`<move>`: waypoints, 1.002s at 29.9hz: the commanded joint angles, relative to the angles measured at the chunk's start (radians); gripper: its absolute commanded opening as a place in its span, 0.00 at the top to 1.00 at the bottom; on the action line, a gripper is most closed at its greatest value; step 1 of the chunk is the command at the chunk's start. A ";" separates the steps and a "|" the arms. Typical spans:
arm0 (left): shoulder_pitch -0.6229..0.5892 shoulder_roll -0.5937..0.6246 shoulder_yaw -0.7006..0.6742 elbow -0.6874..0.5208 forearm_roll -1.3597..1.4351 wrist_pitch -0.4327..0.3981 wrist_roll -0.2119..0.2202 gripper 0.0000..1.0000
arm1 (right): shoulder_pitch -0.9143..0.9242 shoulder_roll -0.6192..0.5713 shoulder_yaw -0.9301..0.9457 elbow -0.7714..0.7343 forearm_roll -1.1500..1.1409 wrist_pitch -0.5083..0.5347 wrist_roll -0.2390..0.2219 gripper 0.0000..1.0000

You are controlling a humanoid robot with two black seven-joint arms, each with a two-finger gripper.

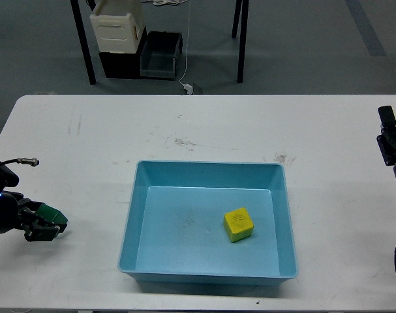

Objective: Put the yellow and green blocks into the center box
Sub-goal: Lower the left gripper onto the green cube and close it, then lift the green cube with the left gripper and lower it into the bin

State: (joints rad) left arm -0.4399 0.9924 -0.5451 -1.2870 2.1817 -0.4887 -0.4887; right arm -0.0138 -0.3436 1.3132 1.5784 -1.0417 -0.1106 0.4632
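The yellow block (239, 224) is found lying on the flat bottom of the light-blue tray (130, 225), right of its middle, clear of the walls. The tray is set on the white table (87, 150), near its front edge. The green block (52, 213) is held at the left gripper (46, 223), whose jaws are clenched on it, just above the table and well left of the tray. The right gripper (388, 134) is seen at the right edge; the state of its jaws cannot be told. A cream-white box (117, 27) and a dark bin (161, 55) are noted on the floor beyond the table.
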 commanded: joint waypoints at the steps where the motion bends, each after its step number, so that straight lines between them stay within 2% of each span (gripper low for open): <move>1: -0.003 0.005 0.020 0.001 0.000 0.000 0.000 0.49 | 0.000 0.000 0.000 0.000 0.000 0.000 0.000 0.03; 2: -0.005 0.005 0.024 0.001 0.000 0.000 0.000 0.57 | -0.002 0.000 0.000 0.000 0.000 0.000 0.000 0.03; 5: -0.007 0.006 0.025 0.001 0.000 0.000 0.000 0.67 | -0.002 0.000 0.000 0.000 0.000 0.000 0.000 0.03; 11: -0.065 -0.001 0.011 0.021 0.000 0.000 0.000 0.82 | -0.002 0.000 0.000 0.000 0.000 -0.001 0.000 0.03; 15: -0.124 0.005 -0.006 0.090 -0.046 0.000 0.000 0.82 | -0.006 0.000 0.000 0.000 0.000 -0.008 0.000 0.03; 21: -0.209 0.031 -0.067 0.193 -0.291 0.000 0.000 0.82 | -0.008 0.002 -0.002 -0.002 0.000 -0.029 0.000 0.03; 27: -0.238 0.041 -0.199 0.137 -0.666 0.000 0.000 0.84 | -0.008 0.006 0.000 -0.003 0.000 -0.029 0.000 0.03; 30: -0.312 0.037 -0.236 0.092 -0.807 0.000 0.000 0.84 | -0.012 0.006 0.000 -0.002 0.000 -0.037 0.000 0.03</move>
State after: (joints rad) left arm -0.6918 1.0326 -0.7472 -1.1552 1.5101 -0.4889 -0.4885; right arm -0.0223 -0.3376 1.3130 1.5758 -1.0417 -0.1406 0.4632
